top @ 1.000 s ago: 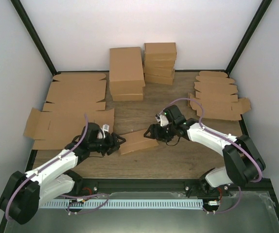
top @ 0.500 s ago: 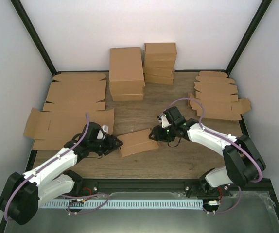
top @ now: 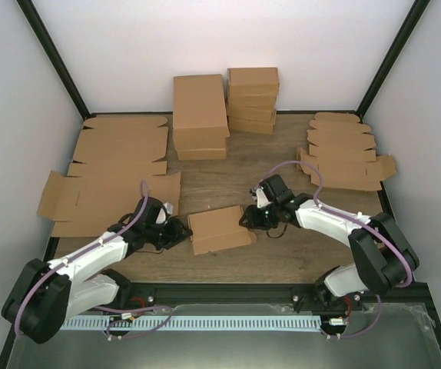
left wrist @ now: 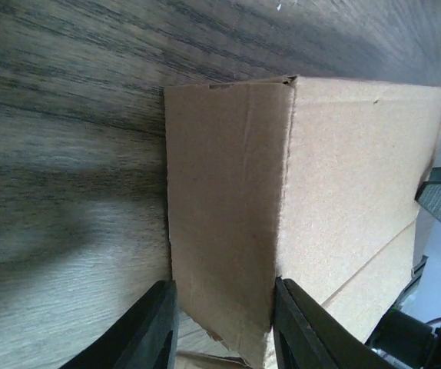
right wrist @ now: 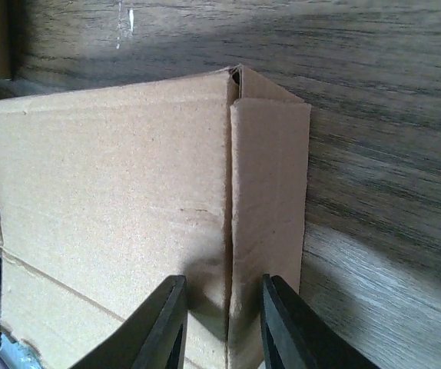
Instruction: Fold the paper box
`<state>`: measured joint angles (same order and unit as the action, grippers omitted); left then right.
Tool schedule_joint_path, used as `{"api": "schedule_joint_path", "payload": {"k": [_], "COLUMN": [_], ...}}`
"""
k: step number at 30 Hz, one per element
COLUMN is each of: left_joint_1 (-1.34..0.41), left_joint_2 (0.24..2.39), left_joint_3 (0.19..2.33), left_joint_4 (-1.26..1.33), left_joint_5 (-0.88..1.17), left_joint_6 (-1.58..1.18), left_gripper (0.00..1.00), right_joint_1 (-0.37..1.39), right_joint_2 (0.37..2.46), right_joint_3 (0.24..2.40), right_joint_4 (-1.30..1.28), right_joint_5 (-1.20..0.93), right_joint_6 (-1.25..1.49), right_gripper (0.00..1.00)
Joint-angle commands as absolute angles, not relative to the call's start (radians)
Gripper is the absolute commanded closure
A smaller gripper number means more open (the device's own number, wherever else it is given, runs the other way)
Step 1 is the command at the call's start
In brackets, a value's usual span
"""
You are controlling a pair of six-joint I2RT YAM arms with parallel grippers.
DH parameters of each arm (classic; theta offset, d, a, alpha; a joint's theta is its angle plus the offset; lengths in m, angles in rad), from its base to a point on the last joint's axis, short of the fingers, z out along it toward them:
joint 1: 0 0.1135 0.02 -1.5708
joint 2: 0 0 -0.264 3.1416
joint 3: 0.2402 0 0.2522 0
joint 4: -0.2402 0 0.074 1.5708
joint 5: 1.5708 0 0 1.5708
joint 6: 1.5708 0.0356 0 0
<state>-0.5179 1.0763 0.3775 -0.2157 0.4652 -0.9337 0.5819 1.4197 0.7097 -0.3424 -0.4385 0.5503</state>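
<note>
The paper box (top: 219, 229) lies on the wooden counter (top: 282, 257), well in front of the pile of big brown boxes (top: 200, 115), and its long side runs left to right, with the right end turned a little toward that pile. The left tool (left wrist: 222, 296) has the box's left short end between its two fingers, and the right tool (right wrist: 223, 284) has the edge of the right end between its fingers. I cannot tell if either tool is pinching the box or only touching it
</note>
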Motion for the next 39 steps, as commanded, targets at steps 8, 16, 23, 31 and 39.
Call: {"api": "schedule_joint_path", "payload": {"k": [8, 16, 23, 31, 39], "left_joint_1": [-0.521, -0.522, -0.522, -0.522, -0.522], "left_joint_2": [1.121, 1.097, 1.044, 1.061, 1.203], "left_joint_3": [0.347, 0.367, 0.398, 0.390, 0.536], "left_joint_4": [-0.080, -0.071, -0.174, -0.140, -0.210], "left_joint_5": [0.512, 0.568, 0.620, 0.616, 0.593], "left_joint_6": [-0.929, -0.961, -0.955, -0.959, -0.824], "left_gripper": [0.67, 0.67, 0.66, 0.67, 0.66], "right_joint_1": [0.578, 0.578, 0.578, 0.622, 0.670], "right_joint_2": [1.429, 1.380, 1.316, 1.217, 1.207], "right_joint_3": [0.693, 0.703, 0.700, 0.593, 0.567], "right_joint_4": [-0.293, -0.316, -0.379, -0.333, -0.329], "right_joint_5": [-0.503, -0.573, -0.643, -0.681, -0.630], "right_joint_6": [0.534, 0.529, 0.554, 0.663, 0.700], "right_gripper": [0.73, 0.71, 0.71, 0.68, 0.63]}}
